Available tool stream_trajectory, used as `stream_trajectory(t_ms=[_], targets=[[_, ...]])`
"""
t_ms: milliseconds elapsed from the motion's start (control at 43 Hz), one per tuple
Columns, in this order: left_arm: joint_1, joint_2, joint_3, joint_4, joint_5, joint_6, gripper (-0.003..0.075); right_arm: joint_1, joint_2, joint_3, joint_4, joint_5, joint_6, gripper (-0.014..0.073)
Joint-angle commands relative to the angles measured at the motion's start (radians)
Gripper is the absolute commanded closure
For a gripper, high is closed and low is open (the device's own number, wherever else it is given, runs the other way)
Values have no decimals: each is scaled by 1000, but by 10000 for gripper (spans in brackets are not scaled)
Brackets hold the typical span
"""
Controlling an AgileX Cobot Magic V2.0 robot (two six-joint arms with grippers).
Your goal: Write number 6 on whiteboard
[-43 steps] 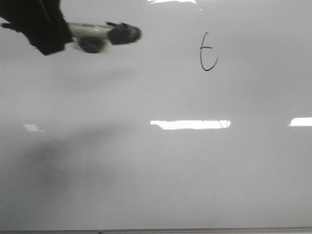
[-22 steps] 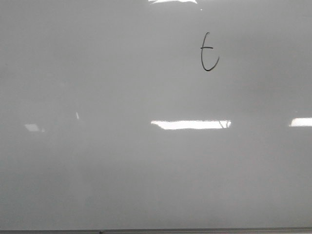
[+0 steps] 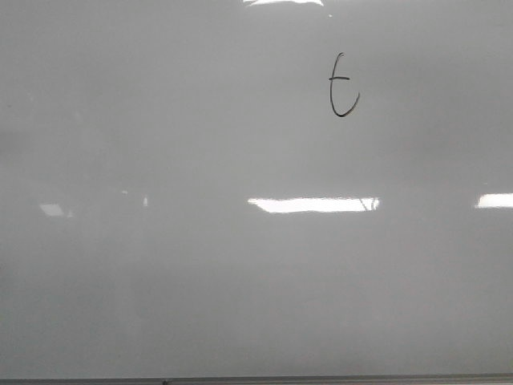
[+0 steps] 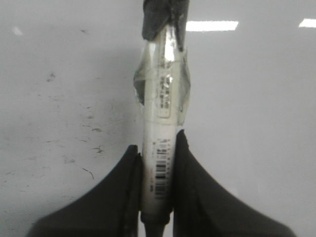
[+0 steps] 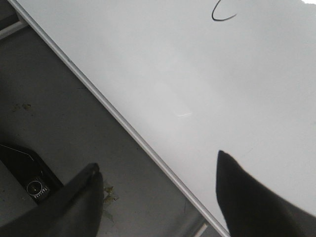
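Left gripper (image 4: 157, 168) gone from front; clamps marker (image 4: 162, 123).

number 6 (image 5: 223, 14) cut off, marker (image 4: 159, 123) tip cropped

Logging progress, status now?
Left gripper shut on marker. Right gripper open, empty. Number 6 on whiteboard resembles "t". Nothing obstructing.
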Motion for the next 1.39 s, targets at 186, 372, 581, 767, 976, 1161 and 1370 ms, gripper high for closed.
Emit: stream_trajectory(t_ms=[186,372,581,767,976,1161,1370], targets=[[2,160,-24,-37,-304,76,713,-5,-2,-34,-10,-59,-1,85],[2,256,-24,-314,-454,295,710,-5,-2,-34,-9,-57,-1,85],[2,315,-24,-302,-524,317,668,-5,-2,-34,-9,-56,-1,85],[2,322,-24,-302,-527,317,423,-5,-2,-34,-8,-56,-1,85],[2,292,-24,-302,-492,317,331,-5,-2,-34,-8,-58,0,85],[2,155,-36,-278,-332,317,331,-5,-2,-34,-15,-40,59,85],[2,-32,-137,-205,91,317,331,-5,-15,-35,-111,14,203,85]])
